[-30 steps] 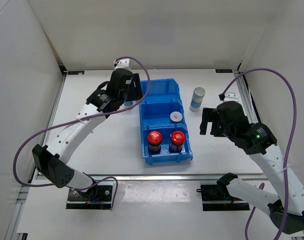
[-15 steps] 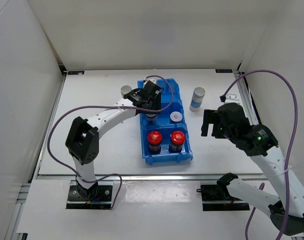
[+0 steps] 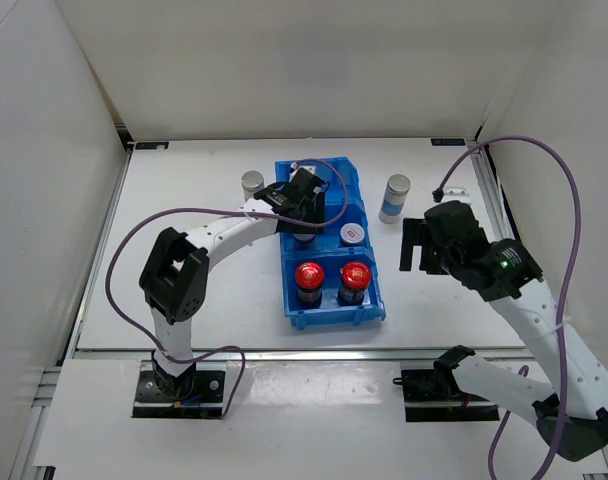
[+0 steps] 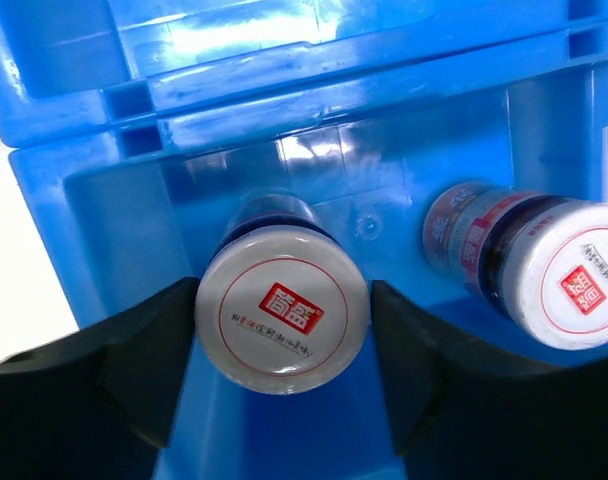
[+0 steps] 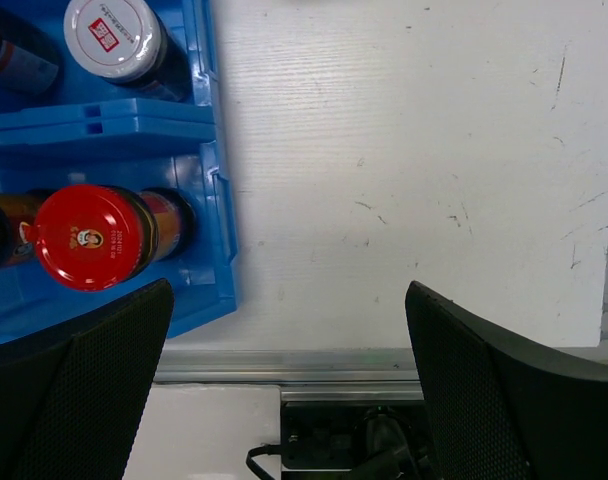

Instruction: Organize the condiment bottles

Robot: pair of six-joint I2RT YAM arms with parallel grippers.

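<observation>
Top view: left gripper [image 3: 302, 222] in blue bin's [image 3: 329, 312] middle compartment, toward table's [image 3: 174, 190] far edge; left wrist view: fingers [image 4: 144, 370] open around upright white-lidded bottle [image 4: 282, 322]; right wrist view: right gripper [image 5: 289, 400] gapes empty beside bin's right wall.

In the blue plastic bin [image 3: 329, 316], the near part holds a dark red-capped bottle [image 3: 309, 275] and a second red-capped bottle [image 3: 355, 274]. Behind them stand a short white-lidded bottle [image 3: 352, 233] and a second white-lidded bottle [image 3: 304, 239], half hidden under the left gripper [image 3: 304, 222]. One tall grey-capped bottle [image 3: 252, 183] stands left of the bin, another grey-capped bottle [image 3: 394, 197] right, near the right gripper [image 3: 406, 246].
</observation>
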